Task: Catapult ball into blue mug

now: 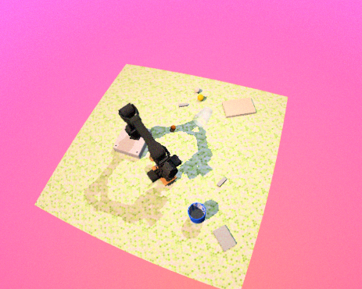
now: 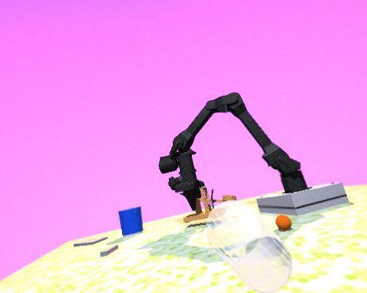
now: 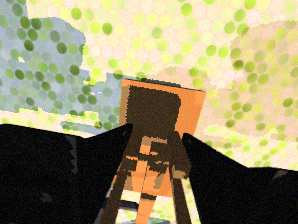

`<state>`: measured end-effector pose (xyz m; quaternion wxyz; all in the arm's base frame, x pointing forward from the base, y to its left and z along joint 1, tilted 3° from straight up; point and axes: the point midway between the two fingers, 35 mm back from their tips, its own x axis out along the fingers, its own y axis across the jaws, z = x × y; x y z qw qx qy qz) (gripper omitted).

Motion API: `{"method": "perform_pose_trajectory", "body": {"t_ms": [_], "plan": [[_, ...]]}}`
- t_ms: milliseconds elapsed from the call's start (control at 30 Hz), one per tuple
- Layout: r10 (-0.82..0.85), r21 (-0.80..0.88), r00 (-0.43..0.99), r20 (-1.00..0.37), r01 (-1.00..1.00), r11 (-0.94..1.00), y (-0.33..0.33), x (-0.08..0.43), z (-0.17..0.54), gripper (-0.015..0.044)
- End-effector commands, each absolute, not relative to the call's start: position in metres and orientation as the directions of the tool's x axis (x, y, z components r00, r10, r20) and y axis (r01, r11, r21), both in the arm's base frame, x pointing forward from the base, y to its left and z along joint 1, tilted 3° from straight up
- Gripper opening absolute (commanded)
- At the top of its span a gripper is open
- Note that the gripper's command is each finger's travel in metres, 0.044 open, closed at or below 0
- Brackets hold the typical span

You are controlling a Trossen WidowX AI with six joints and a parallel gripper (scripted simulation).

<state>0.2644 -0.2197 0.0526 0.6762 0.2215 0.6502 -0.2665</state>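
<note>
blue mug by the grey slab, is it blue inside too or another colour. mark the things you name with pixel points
No, its inside (image 1: 197,213) looks mostly dark grey; the top view shows it best.
</note>
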Motion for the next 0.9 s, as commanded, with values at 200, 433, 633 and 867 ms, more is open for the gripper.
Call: {"method": "perform_pose_trajectory", "body": {"t_ms": [200,433,633,867], "plan": [[-0.076,-0.045,0.020,-0.997,0.648,0.760,-0.221,0.265,0.039,0.0000],[-0.072,-0.047,0.012,-0.997,0.650,0.759,-0.220,0.264,0.036,0.0000],[-0.072,-0.047,0.012,-0.997,0.650,0.759,-0.220,0.264,0.036,0.0105],[-0.072,-0.047,0.012,-0.997,0.650,0.759,-0.220,0.264,0.036,0.0289]]}}
